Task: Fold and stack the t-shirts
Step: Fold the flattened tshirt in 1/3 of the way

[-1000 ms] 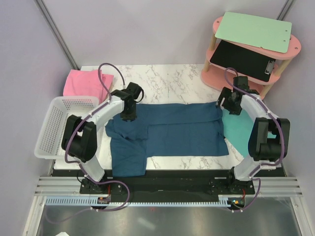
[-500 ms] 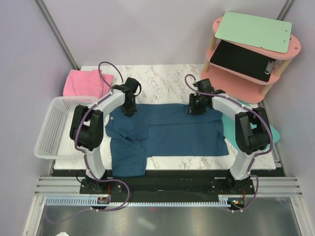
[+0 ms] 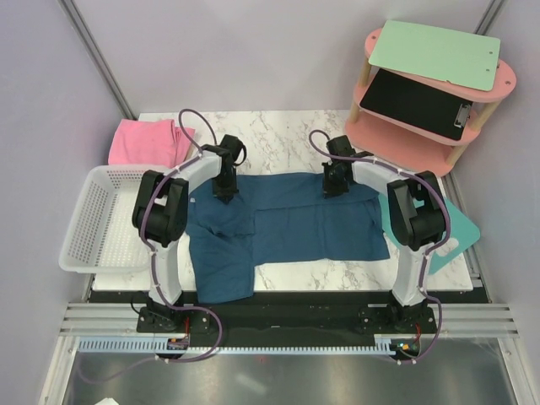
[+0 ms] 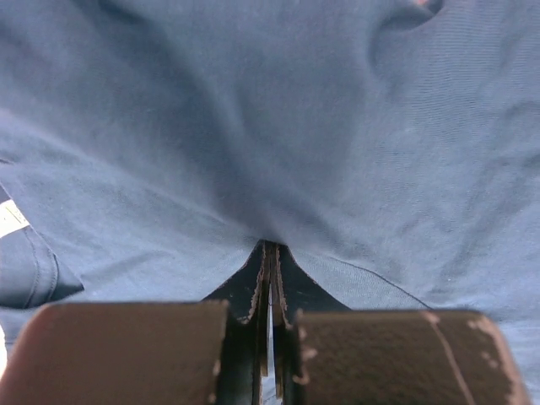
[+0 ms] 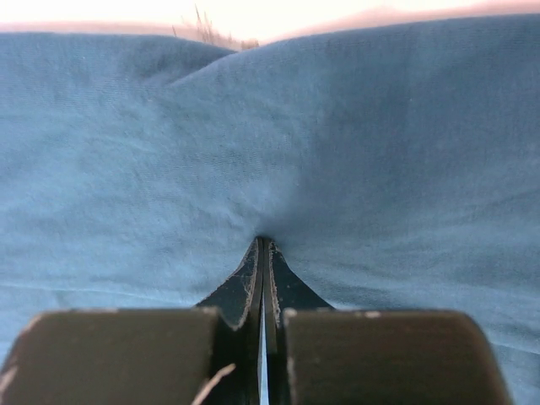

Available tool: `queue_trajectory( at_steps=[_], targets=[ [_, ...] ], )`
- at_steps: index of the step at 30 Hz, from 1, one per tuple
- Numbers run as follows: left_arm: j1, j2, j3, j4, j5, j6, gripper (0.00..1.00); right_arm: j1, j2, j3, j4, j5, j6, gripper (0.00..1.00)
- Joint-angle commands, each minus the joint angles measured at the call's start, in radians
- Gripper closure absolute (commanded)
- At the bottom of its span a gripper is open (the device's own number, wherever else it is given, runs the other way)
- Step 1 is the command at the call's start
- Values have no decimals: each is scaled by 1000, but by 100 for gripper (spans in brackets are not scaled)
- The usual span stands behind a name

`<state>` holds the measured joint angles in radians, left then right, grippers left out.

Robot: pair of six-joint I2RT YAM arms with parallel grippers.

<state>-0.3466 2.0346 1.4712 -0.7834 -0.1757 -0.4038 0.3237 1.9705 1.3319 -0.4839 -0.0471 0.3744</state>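
Observation:
The dark teal-blue t-shirt (image 3: 295, 224) lies spread across the marble table, one sleeve hanging toward the near edge. My left gripper (image 3: 224, 192) (image 4: 270, 246) presses down on the shirt's far left part, jaws shut with a pucker of blue cloth pinched at the tips. My right gripper (image 3: 333, 187) (image 5: 262, 242) is down on the far edge right of centre, also shut with cloth gathered at its tips. The blue t-shirt (image 4: 337, 126) (image 5: 380, 143) fills both wrist views. The pink t-shirt (image 3: 148, 142) lies folded at the table's back left corner.
A white basket (image 3: 93, 215) stands at the left edge. A turquoise mat (image 3: 434, 224) lies under the shirt's right end. A pink three-tier shelf (image 3: 396, 139) at the back right holds a green clipboard (image 3: 434, 55) and a black clipboard (image 3: 418, 105).
My right arm swung left from the shirt's right end to its far edge and shut there. The left gripper shifted slightly and shut on the cloth.

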Motion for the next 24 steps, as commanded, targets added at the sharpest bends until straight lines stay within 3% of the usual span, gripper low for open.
queue_trajectory(
  at_steps=[1,6,9,15,19,20,21,23,24],
  targets=[
    [21,103,89,24,4,-24,98,2,131,65,31,111,11,100],
    [60,212,240,-13,12,-4,98,1,237,176,27,127,14,100],
    [67,292,413,-54,-1,19,98,0,278,223,21,142,15,100],
    [77,420,664,-134,-27,60,98,0,277,270,-24,199,1,99],
    [74,331,602,-114,14,60,98,0,183,234,-39,225,-12,95],
    [70,244,565,-93,21,62,98,0,121,202,-38,222,-15,94],
    [67,199,472,-71,24,62,98,0,84,182,-38,224,-17,88],
    [63,92,364,-6,54,50,97,-2,-29,115,-28,224,-17,66],
    [63,-18,253,13,70,42,90,0,-70,90,-27,228,-15,56]
  ],
)
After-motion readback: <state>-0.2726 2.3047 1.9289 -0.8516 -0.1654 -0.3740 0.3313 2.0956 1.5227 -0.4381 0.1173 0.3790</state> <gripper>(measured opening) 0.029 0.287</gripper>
